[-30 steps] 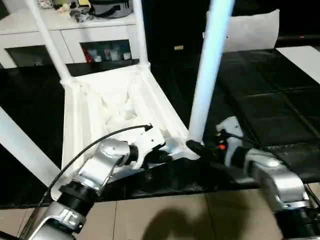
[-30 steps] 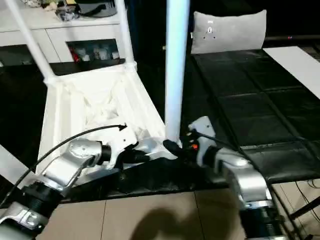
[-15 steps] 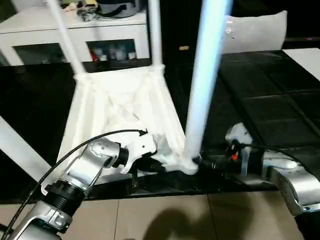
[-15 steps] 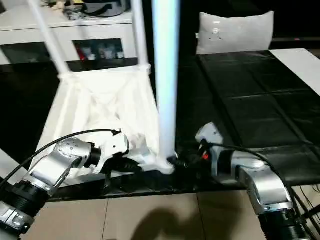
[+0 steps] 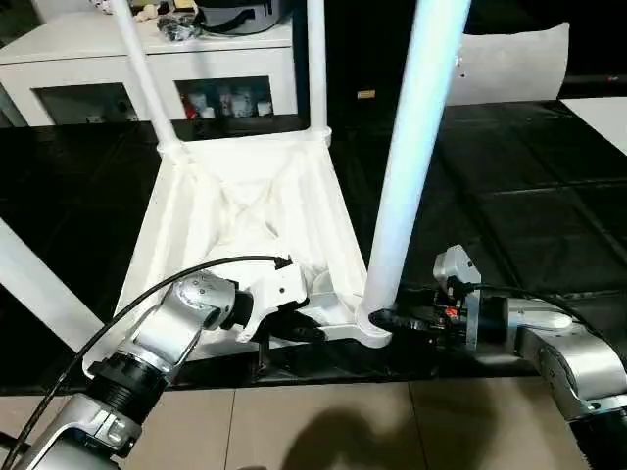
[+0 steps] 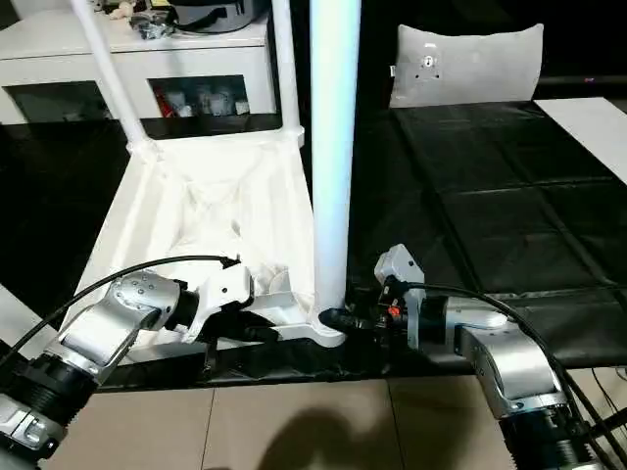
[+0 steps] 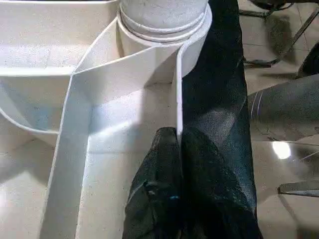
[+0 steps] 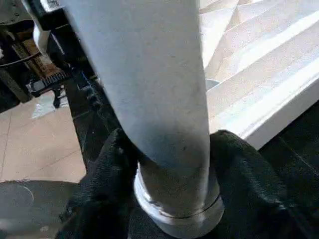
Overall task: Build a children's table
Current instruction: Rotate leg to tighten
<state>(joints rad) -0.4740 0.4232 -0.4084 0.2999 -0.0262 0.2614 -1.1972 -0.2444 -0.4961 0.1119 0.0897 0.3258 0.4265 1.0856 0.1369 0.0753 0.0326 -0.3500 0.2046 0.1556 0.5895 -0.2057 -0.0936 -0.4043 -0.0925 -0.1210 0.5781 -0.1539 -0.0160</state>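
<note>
Near-corner leg (image 5: 407, 176) being seated in the upturned table (image 5: 235, 211) on the black mat: right gripper (image 8: 164, 199) reaches level, fingers clasping the leg's base, left gripper (image 7: 177, 144) pinches the near rim shut; next likely needs twisting or pressing home; far legs stand upright.

Low white cabinet w/ glass doors (image 5: 147, 73) is standing at the far side, small coloured items sitting behind the glass, too small to tell. Dark rounded object (image 5: 235, 12) & some small clutter are resting on its top. Black quilted mat (image 6: 490, 206) is covering the work surface, running up to the near edge. Grey rectangular cushion (image 6: 465, 61) is lying at the mat's far end. Flat white sheet (image 6: 598, 122) is lying at the far right. Beige tiled floor (image 5: 323, 426) is showing in front, w/ a shadow on it.
</note>
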